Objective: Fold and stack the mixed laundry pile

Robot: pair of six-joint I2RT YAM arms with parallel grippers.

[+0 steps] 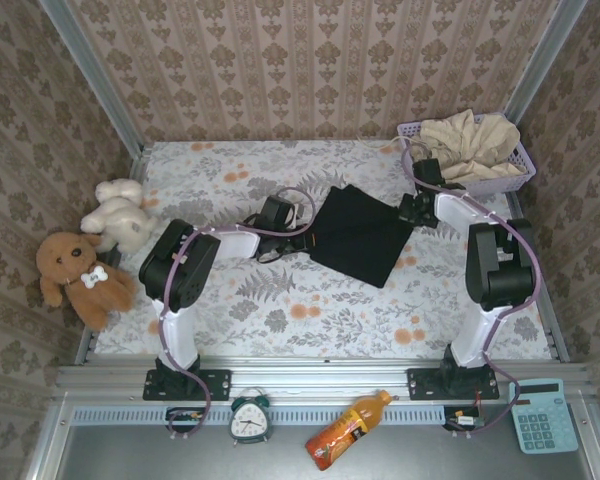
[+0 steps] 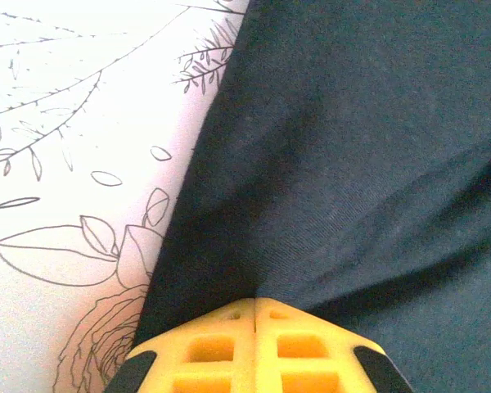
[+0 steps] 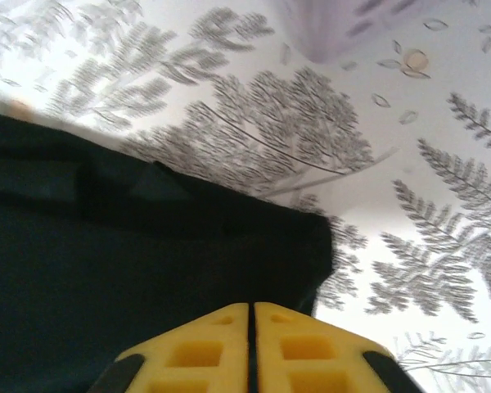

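A black T-shirt (image 1: 358,235) lies folded flat in the middle of the floral table. My left gripper (image 1: 302,240) is at its left edge. In the left wrist view the yellow fingertips (image 2: 254,301) are closed together, and creases in the black T-shirt (image 2: 352,164) run into them. My right gripper (image 1: 410,212) is at the cloth's right corner. In the right wrist view its tips (image 3: 251,305) are closed over the edge of the black T-shirt (image 3: 147,270). The beige-cream garment (image 1: 470,140) sits crumpled in the basket at the back right.
The lavender mesh basket (image 1: 515,178) stands at the back right corner. A white plush toy (image 1: 120,213) and a brown plush toy (image 1: 77,272) sit by the left wall. A clock (image 1: 250,418), a bottle (image 1: 348,428) and a calculator (image 1: 543,415) lie on the front ledge.
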